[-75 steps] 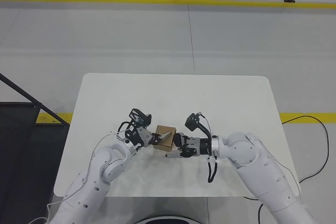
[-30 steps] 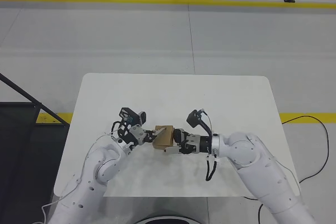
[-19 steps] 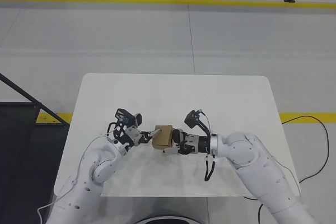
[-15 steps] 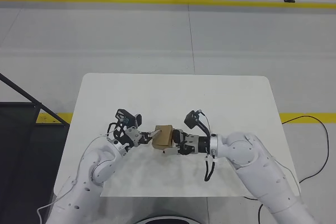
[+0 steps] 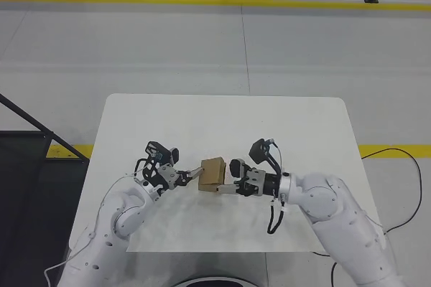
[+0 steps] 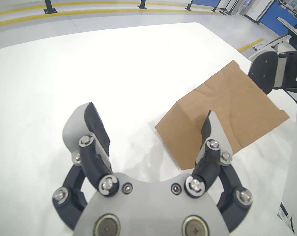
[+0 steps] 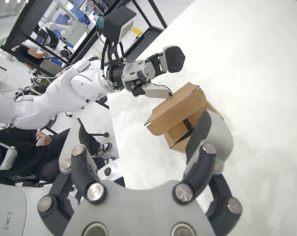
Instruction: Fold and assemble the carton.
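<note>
Brown carton (image 5: 213, 174) at middle of white surface (image 5: 287, 129), open end facing right. Left gripper (image 6: 151, 119) spread wide, empty, one fingertip at carton's left face. Right gripper (image 5: 230, 179) open, holding nothing, one finger against open end. Step, likely: closing end flaps. Next: brace left side, press flap inward.

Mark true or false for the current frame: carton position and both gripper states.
1. The cardboard carton rests on the white table. True.
2. The left gripper is shut on the carton. False: its jaws are open, with one at the carton's side.
3. The carton sits between the two grippers. True.
4. The right gripper has its jaws shut. False: they are open.
5. A second carton lies on the table. False: there is just one.
</note>
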Tool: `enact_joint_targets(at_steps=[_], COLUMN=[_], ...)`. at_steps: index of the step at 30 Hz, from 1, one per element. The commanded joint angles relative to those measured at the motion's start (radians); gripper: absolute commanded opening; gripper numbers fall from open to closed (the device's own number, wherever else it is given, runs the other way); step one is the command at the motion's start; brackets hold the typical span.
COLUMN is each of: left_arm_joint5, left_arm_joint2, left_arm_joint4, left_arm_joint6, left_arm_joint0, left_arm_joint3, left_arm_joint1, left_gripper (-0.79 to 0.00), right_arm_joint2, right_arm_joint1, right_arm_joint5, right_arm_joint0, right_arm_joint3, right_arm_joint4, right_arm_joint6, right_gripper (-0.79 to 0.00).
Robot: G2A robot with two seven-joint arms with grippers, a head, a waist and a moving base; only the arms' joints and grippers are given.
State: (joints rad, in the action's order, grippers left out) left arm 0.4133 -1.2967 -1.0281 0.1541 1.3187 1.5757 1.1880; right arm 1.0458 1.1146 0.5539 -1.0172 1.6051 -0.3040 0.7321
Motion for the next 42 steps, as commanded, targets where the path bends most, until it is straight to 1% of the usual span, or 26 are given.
enact_joint_targets(at_steps=[1,5,8,19,42], left_arm_joint5=[-0.002,-0.008,-0.011,-0.021,-0.029], left_arm_joint2=[0.002,0.003,0.007,0.020,0.040], left_arm_joint4=[-0.001,-0.001,-0.002,-0.005,-0.014], left_arm_joint6=[0.001,0.000,0.002,0.004,0.006], left_arm_joint0=[0.002,0.004,0.002,-0.009,-0.016], left_arm_joint3=[0.004,0.012,0.012,-0.004,-0.008], left_arm_joint1=[0.000,0.000,0.000,0.002,0.005], left_gripper=[0.000,0.000,0.000,0.000,0.000], right_arm_joint2=[0.006,-0.004,-0.028,-0.085,-0.116], right_arm_joint1=[-0.001,-0.002,0.003,0.016,0.019], right_arm_joint5=[-0.002,0.009,-0.002,0.010,0.004], right_arm_joint0=[-0.012,-0.024,-0.012,0.041,0.055], right_arm_joint3=[0.013,0.038,0.037,-0.024,-0.027], right_arm_joint4=[-0.016,-0.056,-0.071,-0.070,-0.137], right_arm_joint6=[-0.026,-0.037,-0.029,0.000,0.016], right_gripper=[0.000,0.000,0.000,0.000,0.000])
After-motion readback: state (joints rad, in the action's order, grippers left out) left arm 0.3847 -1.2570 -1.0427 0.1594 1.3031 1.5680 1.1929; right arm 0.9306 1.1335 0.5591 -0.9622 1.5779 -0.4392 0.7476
